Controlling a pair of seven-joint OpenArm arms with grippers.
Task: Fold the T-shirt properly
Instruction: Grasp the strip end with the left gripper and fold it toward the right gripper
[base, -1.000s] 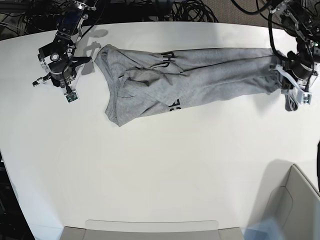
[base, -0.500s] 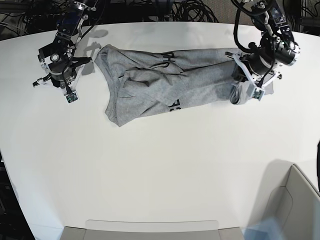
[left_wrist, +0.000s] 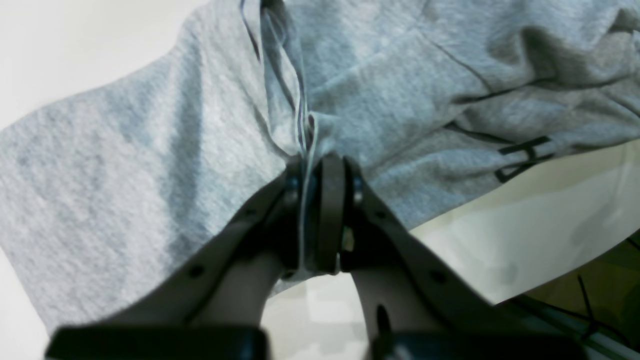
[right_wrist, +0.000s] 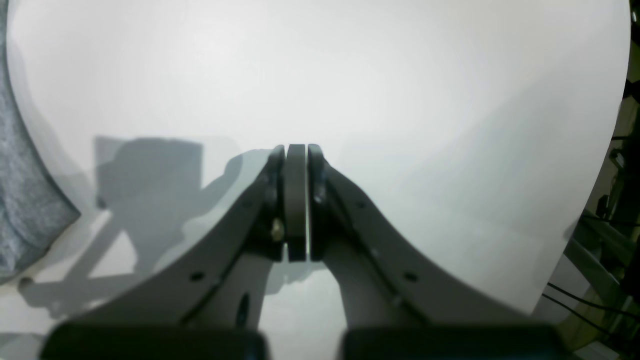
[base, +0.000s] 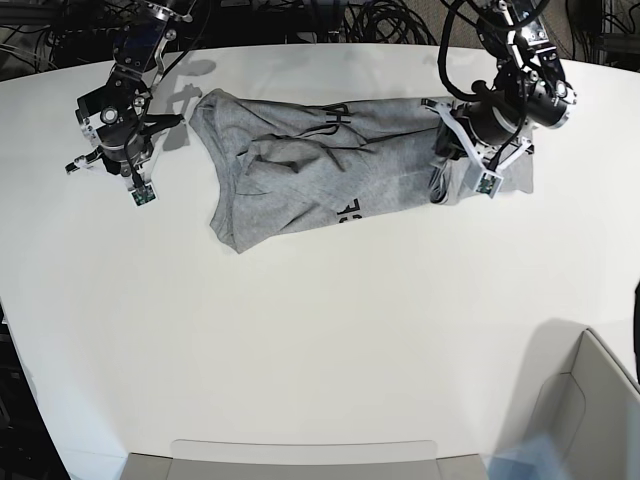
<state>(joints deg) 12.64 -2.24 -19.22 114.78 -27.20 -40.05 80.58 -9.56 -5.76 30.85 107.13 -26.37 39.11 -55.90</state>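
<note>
The heather-grey T-shirt lies crumpled in a long band across the far half of the white table, with black lettering showing in its folds. My left gripper is at the shirt's right end, shut on a bunched edge of the cloth and holding it doubled over. In the left wrist view its pads pinch a thin seam of the T-shirt. My right gripper hangs shut over bare table just left of the shirt. It holds nothing, with the T-shirt at that view's left edge.
A grey bin stands at the near right corner. A flat pale tray lies along the front edge. Dark cables lie in a tangle behind the table's far edge.
My left gripper has travelled leftward from the table's right edge, carrying the shirt's right end back over the rest of the cloth. The right arm has stayed still.
</note>
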